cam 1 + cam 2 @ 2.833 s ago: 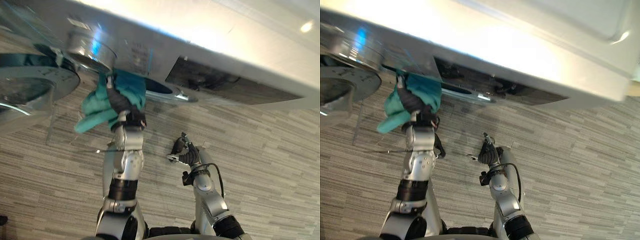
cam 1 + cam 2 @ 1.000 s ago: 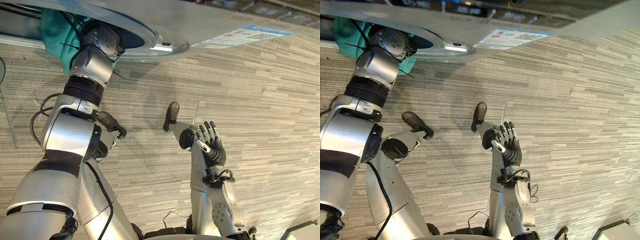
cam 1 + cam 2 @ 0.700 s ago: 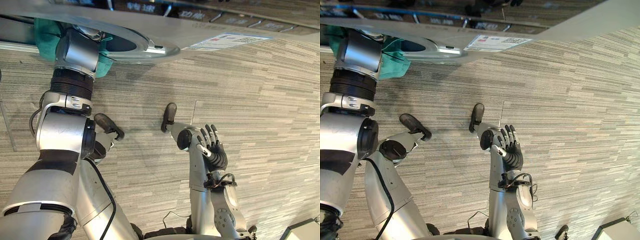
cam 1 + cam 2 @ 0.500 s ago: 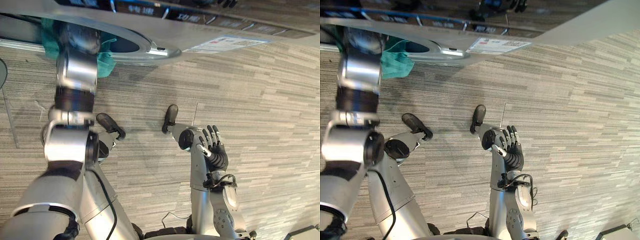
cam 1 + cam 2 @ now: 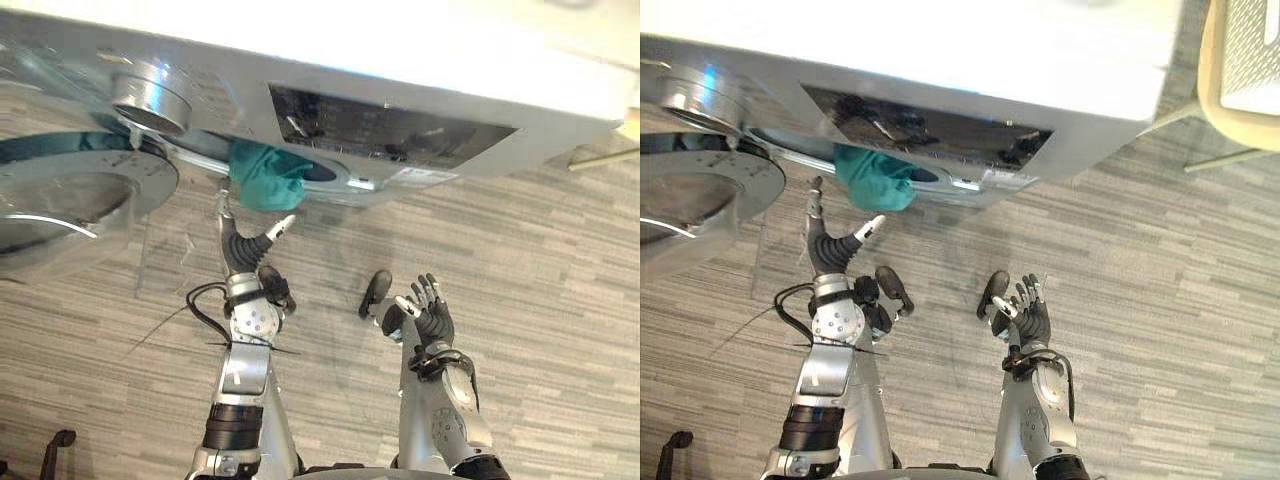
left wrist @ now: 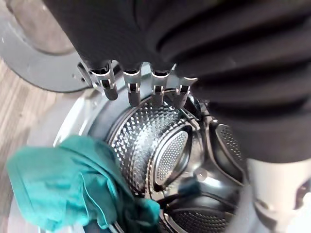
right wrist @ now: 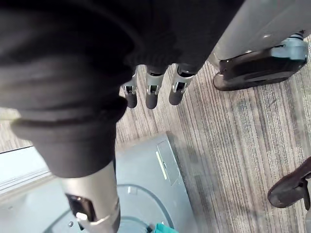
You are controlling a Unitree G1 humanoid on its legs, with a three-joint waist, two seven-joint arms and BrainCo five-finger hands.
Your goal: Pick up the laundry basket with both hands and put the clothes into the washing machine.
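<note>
Left eye view: the teal cloth hangs out of the drum opening of the washing machine, bunched over the opening's lower lip. The left hand sits just below the opening, fingers and thumb spread, holding nothing. The right hand is well away from the opening over the floor, also spread and empty. The round door stands swung open beside the opening.
Right eye view: same layout, plus more of a cream perforated container far from the opening, past the machine's corner. It may be the basket; I cannot tell.
Left wrist view: this adds the perforated drum behind the opening. Most of the cloth lies outside on the lip, with a tail reaching in. The left hand's fingers are straight, short of the opening.
Right wrist view: straight fingers over bare floor.
Step in hand: probably pushing the cloth in. Get the fingers under the hanging bunch, lift it over the lip and press it deep, so nothing trails where the door shuts.
</note>
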